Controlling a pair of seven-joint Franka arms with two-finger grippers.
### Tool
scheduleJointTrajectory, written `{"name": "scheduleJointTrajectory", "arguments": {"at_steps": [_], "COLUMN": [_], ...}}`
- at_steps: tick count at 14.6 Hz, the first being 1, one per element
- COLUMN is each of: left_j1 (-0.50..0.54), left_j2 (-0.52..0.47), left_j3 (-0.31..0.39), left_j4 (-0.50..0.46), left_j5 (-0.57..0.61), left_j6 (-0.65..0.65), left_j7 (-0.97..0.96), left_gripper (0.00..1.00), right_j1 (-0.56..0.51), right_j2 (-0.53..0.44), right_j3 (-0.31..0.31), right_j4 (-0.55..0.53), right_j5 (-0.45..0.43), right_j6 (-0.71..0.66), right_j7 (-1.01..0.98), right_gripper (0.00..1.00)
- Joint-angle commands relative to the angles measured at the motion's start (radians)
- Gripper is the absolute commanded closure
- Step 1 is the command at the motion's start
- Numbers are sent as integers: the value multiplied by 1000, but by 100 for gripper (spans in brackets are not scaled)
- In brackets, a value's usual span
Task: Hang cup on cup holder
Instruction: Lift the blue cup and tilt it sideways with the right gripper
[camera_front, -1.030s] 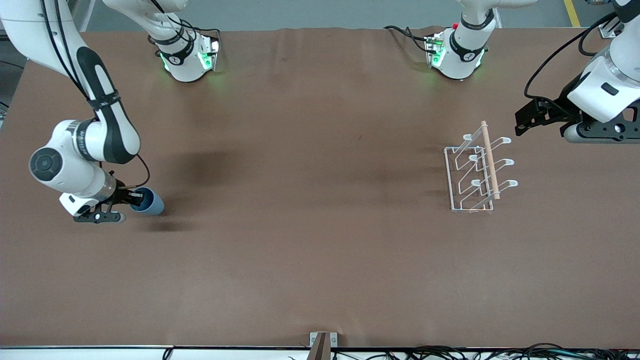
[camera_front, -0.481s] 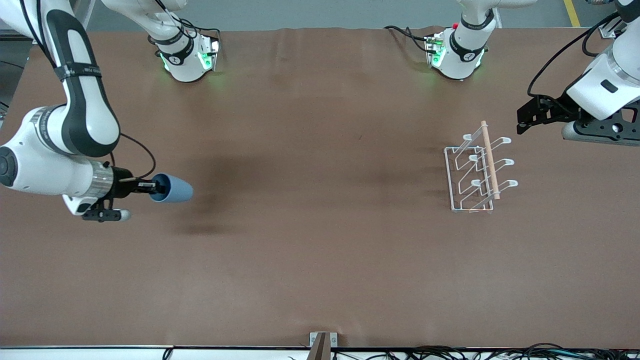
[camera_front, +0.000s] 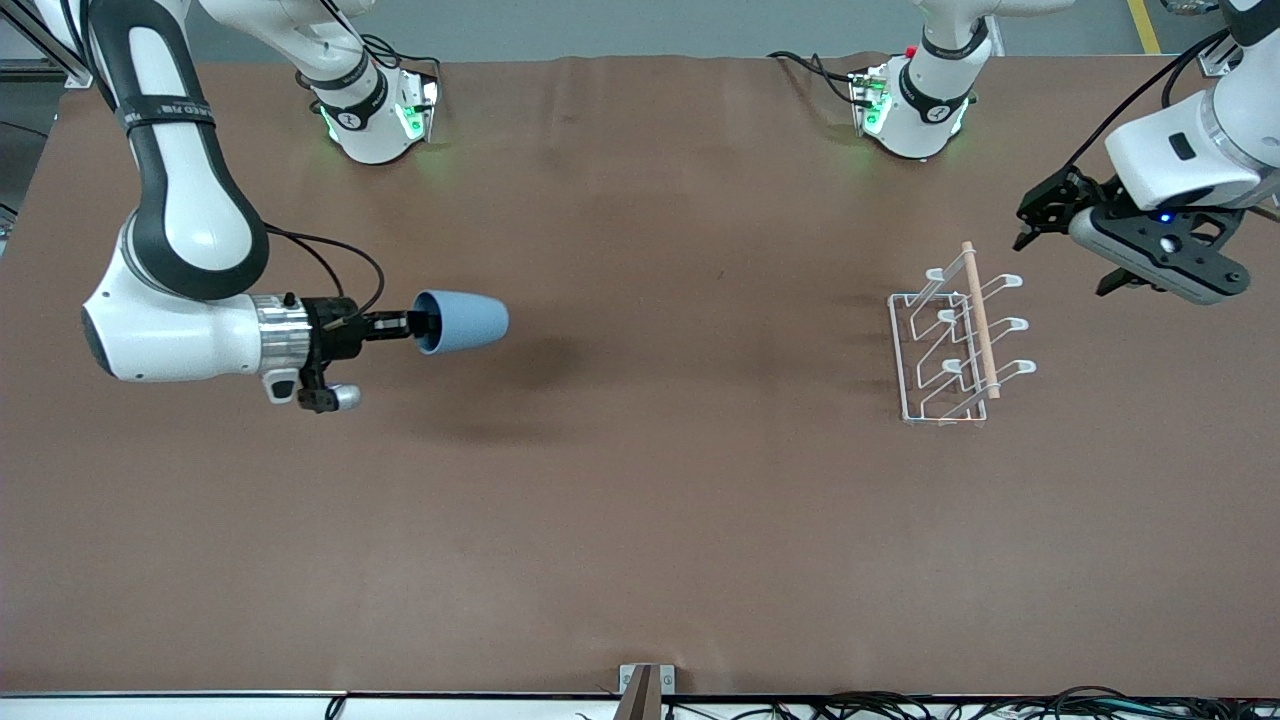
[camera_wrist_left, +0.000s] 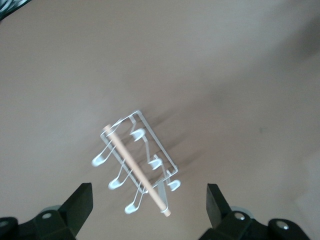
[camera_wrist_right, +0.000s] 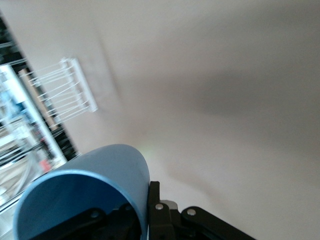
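One plain blue-grey cup (camera_front: 462, 321), handleless

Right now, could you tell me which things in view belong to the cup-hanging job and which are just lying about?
Job:
- cup, held in the air by the right gripper
- cup holder, near the open left gripper

Lying about:
- nothing else on the table

A robotics lab bench: two white arm bases (camera_front: 375, 115) with green status lights are bolted along one edge of a wide table (camera_front: 640, 520) under a plain brown cover, loose black cables (camera_front: 900, 705) run along the edge nearest the front camera, and grey floor with a yellow line (camera_front: 1143, 25) shows past it.
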Motion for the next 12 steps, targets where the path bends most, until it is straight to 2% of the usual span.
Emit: {"name": "scheduleJointTrajectory", "arguments": {"at_steps": [1, 2, 4, 7, 9, 12], "left_j1": [-10, -28, -44, -51, -56, -57], "left_j2": [17, 18, 30, 47, 73, 128], "left_j3": [-3, -24, -75, -188, -259, -337], "left_j4": [27, 25, 27, 28, 28, 27], "left_j5": [-84, -92, -110, -172, -201, -334], "left_j6": [-8, -9, -9, 7, 56, 85], "left_j7": [101, 159, 233, 235, 235, 215], "left_gripper": [0, 0, 0, 0, 0, 0], "right_j1": [18, 33, 76, 130, 181, 250], "right_j2": [-9, -7, -7, 2, 4, 7], "right_j3": [-7, -7, -5, -5, -7, -7], "right_j4": [-21, -24, -20, -18, -18, -23], "right_j5": [182, 224, 243, 330, 338, 377], "right_j6": [-115, -140, -140, -133, -113, -59], "right_j7": [-5, -5, -8, -64, -68, -68], "right_gripper": [100, 100, 100, 100, 99, 99]}}
